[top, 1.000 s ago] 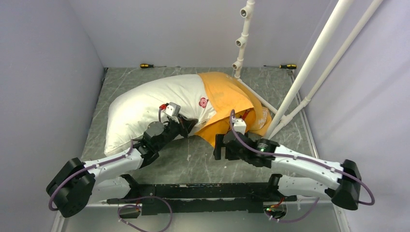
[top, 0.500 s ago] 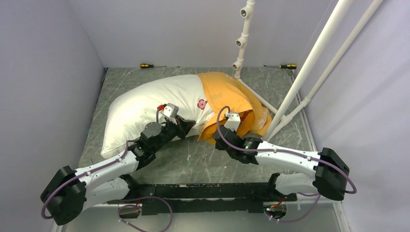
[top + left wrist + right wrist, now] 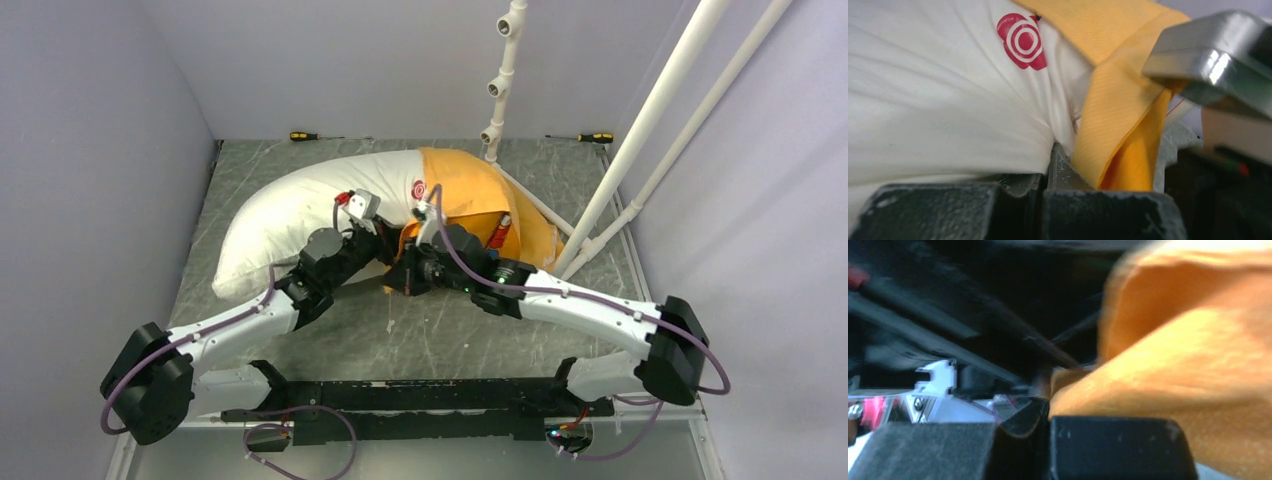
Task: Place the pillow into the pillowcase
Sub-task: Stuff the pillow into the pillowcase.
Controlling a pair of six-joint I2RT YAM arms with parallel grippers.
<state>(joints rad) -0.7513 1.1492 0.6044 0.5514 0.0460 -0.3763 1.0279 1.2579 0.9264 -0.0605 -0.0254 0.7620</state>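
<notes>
Pillow (image 3: 290, 215) first — nearest the arms, both sets of fingers meet at its near edge, about the middle of the counter (image 3: 450, 330). The left gripper (image 3: 1045, 180) is pinched tight on a gather of white pillow fabric. Pleats fan away from the fingers, and the orange hem sits just beside them on the right. The right gripper (image 3: 1048, 422), close beside the left one on its right, is closed too, with orange cloth at the seam of its fingers. That wrist view is blurred, but it reads as a pinch on the mouth of the pillowcase (image 3: 480, 190).

Beyond the fingers the pillow runs as a long bowed shape. Its bare end lies near-left and its other end far-right, inside the pillowcase, with the red logo (image 3: 1023, 41) just outside the hem. So the uncovered length lies left of the fingers along that axis — the coming move likely has the right arm drawing the hem leftward while the left arm braces the pillow against it.
</notes>
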